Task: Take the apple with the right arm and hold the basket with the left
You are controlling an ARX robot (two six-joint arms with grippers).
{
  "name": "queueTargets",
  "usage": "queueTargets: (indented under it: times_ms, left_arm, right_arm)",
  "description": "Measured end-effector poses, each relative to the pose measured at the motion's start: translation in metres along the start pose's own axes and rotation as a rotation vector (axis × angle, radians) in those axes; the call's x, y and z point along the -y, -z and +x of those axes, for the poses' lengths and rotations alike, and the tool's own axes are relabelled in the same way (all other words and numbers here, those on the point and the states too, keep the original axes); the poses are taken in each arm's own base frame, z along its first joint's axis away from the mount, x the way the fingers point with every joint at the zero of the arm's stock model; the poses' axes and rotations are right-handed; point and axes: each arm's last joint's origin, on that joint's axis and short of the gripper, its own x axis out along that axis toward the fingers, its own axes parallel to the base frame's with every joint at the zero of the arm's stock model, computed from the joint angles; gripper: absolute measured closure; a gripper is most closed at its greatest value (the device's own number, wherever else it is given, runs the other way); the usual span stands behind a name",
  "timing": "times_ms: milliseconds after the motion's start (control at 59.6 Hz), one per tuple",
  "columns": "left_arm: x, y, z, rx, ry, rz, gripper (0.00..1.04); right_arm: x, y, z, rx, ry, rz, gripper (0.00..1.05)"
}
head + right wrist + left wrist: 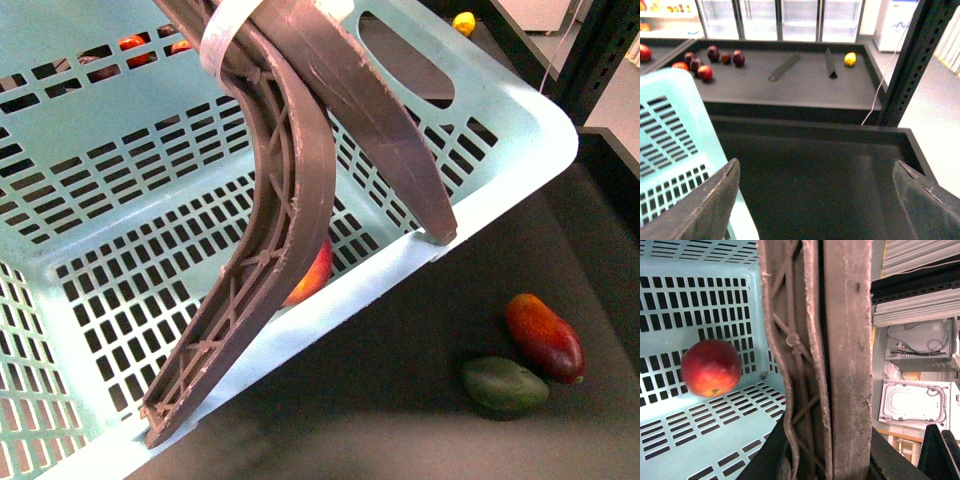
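The apple (314, 276) already lies inside the pale blue slotted basket (520, 150), on its perforated floor close to the near wall. In the front view it sits a little below centre, mostly hidden behind the nearer of the two brown handles (300, 170). The left wrist view shows it whole: round, red with a yellow blush, touching nothing but the floor.

The basket hangs tilted, with its handles swung up together. In the left wrist view both run between the dark fingers (765, 460) of the left gripper (827, 462), which appear clamped on them. I judge the holding part to be in effect.

The right gripper (815, 200) is spread wide with nothing between its fingers (705, 210). It hovers beside the basket's outer wall over the dark shelf tray (850, 170).

On that tray, at about 4 o'clock from the apple in the front view, lies an elongated red-orange mango-like fruit (545, 335), outside the basket. A dark green oval fruit (505, 383) rests just beside it at its 8 o'clock.

With the apple in the basket and the right gripper empty, the pick looks done. What seems left is only to keep the basket steady.
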Motion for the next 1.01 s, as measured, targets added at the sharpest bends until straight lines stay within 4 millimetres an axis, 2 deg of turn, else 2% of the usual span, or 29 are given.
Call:
queueTargets:
  times_ms: [117, 369, 537, 1007]
  left_arm:
    - [0.000, 0.001, 0.000, -0.020, 0.011, -0.010, 0.86]
    - [0.000, 0.000, 0.000, -0.003, 0.002, -0.005, 0.86]
    - [0.000, 0.000, 0.000, -0.004, 0.003, -0.006, 0.86]
    - [0.000, 0.000, 0.000, -0.001, 0.001, -0.007, 0.86]
  right_arm:
    - [0.012, 0.016, -0.012, 0.070, 0.020, 0.021, 0.35]
    - [0.035, 0.045, -0.038, 0.066, 0.029, 0.022, 0.75]
    - [0.043, 0.057, -0.051, 0.074, 0.025, 0.023, 1.02]
    - [0.063, 0.080, -0.079, 0.071, 0.031, 0.024, 1.03]
